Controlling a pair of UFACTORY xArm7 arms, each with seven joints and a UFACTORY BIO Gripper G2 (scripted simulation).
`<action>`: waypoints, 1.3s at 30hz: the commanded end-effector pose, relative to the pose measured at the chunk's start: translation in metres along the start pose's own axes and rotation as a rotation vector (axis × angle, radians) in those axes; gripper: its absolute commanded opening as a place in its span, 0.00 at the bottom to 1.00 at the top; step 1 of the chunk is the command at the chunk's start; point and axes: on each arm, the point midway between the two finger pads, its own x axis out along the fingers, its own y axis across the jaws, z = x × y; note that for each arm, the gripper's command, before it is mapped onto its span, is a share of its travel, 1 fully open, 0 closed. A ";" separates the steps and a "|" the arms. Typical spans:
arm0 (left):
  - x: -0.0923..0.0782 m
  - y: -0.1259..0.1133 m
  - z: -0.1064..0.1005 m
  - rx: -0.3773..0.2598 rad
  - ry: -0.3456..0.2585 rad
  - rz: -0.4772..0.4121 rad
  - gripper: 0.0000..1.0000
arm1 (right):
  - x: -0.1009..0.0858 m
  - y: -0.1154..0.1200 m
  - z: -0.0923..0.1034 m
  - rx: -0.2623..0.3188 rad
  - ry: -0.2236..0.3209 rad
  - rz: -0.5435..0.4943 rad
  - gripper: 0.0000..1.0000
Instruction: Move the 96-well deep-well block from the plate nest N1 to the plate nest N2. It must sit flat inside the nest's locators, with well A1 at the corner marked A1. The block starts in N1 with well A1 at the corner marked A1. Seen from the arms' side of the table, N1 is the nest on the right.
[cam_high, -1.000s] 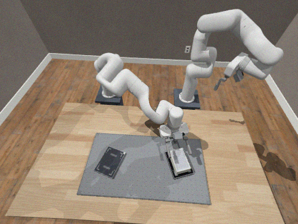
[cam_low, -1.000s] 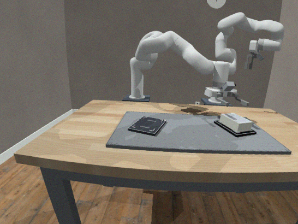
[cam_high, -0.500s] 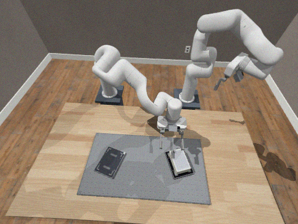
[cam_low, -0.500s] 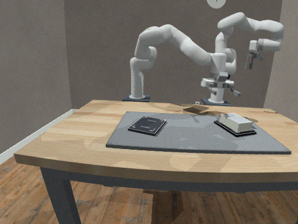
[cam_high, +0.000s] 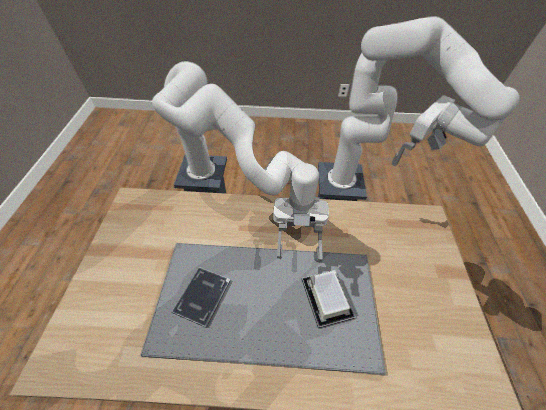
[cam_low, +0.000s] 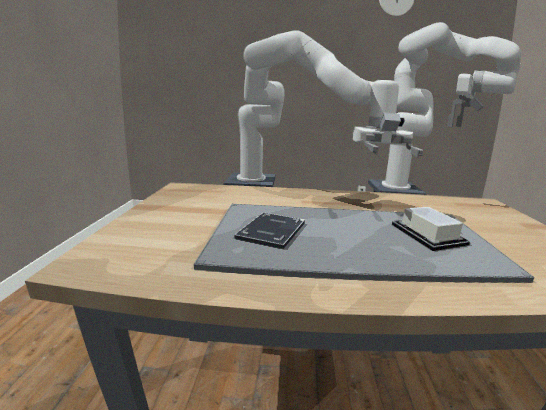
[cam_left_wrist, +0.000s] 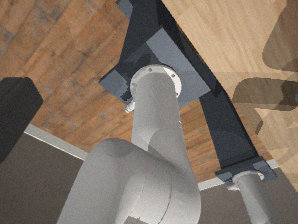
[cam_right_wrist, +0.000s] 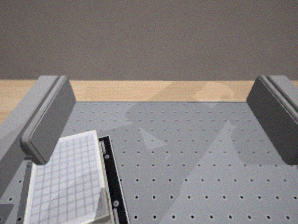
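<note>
The white deep-well block (cam_high: 331, 292) (cam_low: 433, 225) (cam_right_wrist: 70, 182) stands upright in nest N2 (cam_high: 313, 312) (cam_low: 414, 237) (cam_right_wrist: 116, 187), the dark nest at the right in the top and exterior views. It looks roughly level; whether its base is fully inside every locator, and its A1 corner, I cannot make out. Nest N1 (cam_high: 202, 295) (cam_low: 270, 230), at the left there, is empty, with a small white corner mark. My right gripper (cam_high: 299, 257) (cam_low: 396, 151) (cam_right_wrist: 161, 120) is open and empty, above and arm-side of the block, not touching it. My left gripper (cam_high: 397, 161) (cam_low: 456, 123) is open and empty, raised away from the table.
Both nests stand on the grey perforated mat (cam_high: 265, 345) (cam_low: 320, 262) (cam_right_wrist: 190, 195) on the wooden table (cam_high: 100, 345) (cam_low: 125, 250). The right arm reaches across the table's arm-side edge. The left arm is folded high beside it. No other object stands between the nests.
</note>
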 end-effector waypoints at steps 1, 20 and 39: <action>-0.001 0.000 0.000 0.000 -0.002 -0.001 1.00 | -0.006 -0.016 0.018 0.009 -0.003 0.004 0.37; -0.001 0.000 0.000 0.000 -0.002 -0.001 1.00 | -0.029 -0.077 0.073 0.009 -0.003 0.004 0.37; -0.001 0.000 0.000 0.000 -0.002 -0.001 1.00 | -0.034 -0.090 0.085 0.008 -0.003 0.004 0.37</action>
